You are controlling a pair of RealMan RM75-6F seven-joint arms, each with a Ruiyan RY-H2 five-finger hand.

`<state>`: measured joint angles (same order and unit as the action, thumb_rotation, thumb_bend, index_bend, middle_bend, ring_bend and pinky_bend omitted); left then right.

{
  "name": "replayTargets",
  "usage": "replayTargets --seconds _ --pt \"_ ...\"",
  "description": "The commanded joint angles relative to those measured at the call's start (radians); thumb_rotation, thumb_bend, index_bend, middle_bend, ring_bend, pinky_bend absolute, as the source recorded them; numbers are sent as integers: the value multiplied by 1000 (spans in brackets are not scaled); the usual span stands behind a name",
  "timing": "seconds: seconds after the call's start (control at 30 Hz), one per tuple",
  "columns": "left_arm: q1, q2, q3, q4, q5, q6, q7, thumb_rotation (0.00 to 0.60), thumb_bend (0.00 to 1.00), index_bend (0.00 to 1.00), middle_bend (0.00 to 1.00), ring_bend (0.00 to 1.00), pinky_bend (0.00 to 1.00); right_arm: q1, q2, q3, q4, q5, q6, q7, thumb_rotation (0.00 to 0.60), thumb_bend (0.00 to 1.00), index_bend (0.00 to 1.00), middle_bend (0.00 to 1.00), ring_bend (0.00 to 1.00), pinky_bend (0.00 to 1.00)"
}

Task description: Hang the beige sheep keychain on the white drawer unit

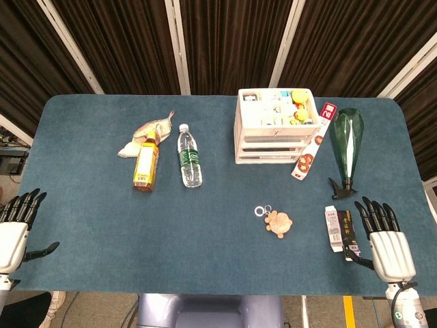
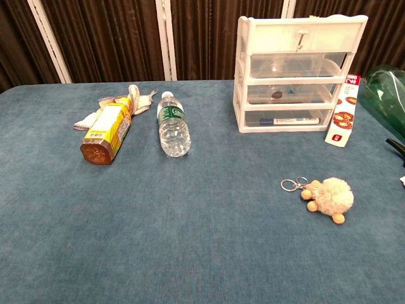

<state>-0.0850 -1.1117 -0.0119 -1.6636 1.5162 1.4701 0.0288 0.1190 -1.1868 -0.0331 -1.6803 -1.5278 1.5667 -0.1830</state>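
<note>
The beige sheep keychain lies on the blue table, its metal rings pointing toward the left; in the chest view the fluffy sheep sits right of centre. The white drawer unit stands at the back right, with a small hook on its top front. My right hand is held open above the table's near right edge, well right of the keychain. My left hand is held open above the near left edge. Neither hand shows in the chest view.
A yellow-labelled bottle and a clear water bottle lie left of centre, a cloth behind them. A red-white box leans on the drawers. A green spray bottle and small packets lie near my right hand.
</note>
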Motion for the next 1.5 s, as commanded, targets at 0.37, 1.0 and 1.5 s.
replayTargets --seconds 0.37,1.0,1.5 --pt "5 5 3 -5 -2 1 -11 600 0 0 0 0 0 14 4 45 -51 14 -37 -16 600 74 4 338 258 378" --pt "-7 21 10 -23 3 -29 -42 600 0 0 0 0 0 256 -213 220 -211 287 -286 -419 600 175 490 1000 1000 1000" --pt "-19 42 8 -28 -13 -60 -95 600 0 0 0 0 0 381 -524 252 -12 542 -323 -609 600 253 495 1000 1000 1000"
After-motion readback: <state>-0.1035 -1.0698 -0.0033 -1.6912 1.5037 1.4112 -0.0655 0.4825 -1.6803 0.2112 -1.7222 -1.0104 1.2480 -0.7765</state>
